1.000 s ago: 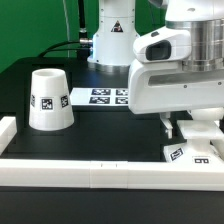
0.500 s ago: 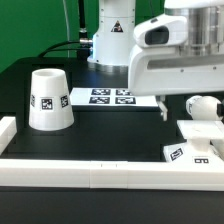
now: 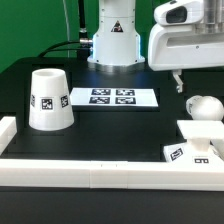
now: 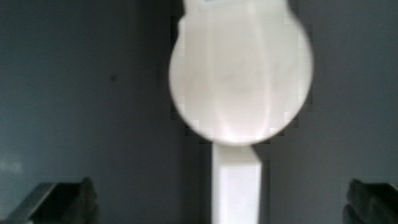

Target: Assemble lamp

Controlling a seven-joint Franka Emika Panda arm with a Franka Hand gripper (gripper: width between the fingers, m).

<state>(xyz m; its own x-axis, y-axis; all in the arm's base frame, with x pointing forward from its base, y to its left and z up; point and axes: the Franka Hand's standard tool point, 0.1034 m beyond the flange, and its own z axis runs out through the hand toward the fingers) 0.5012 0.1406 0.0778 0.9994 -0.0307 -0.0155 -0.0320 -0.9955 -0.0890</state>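
Observation:
The white cone shade [image 3: 48,98] stands on the black table at the exterior view's left. The low blocky base [image 3: 198,142] sits at the right, by the front rail. The rounded bulb [image 3: 204,106] rests on the table behind the base, free of the fingers. My gripper [image 3: 180,82] hangs above and a little behind the bulb, open and empty. In the wrist view the bulb [image 4: 237,75] lies well ahead of my gripper [image 4: 217,205], and the dark fingertips [image 4: 63,200] stand wide apart at the picture's corners.
The marker board [image 3: 112,97] lies flat in the middle of the table, in front of the arm's pedestal [image 3: 112,40]. White border rails [image 3: 90,172] run along the front and the left edge. A narrow white strip [image 4: 237,185] runs out from under the bulb in the wrist view.
The arm has risen and drawn back towards the exterior view's upper right, uncovering the bulb and base. The bulb stays behind the base, and the shade has not moved.

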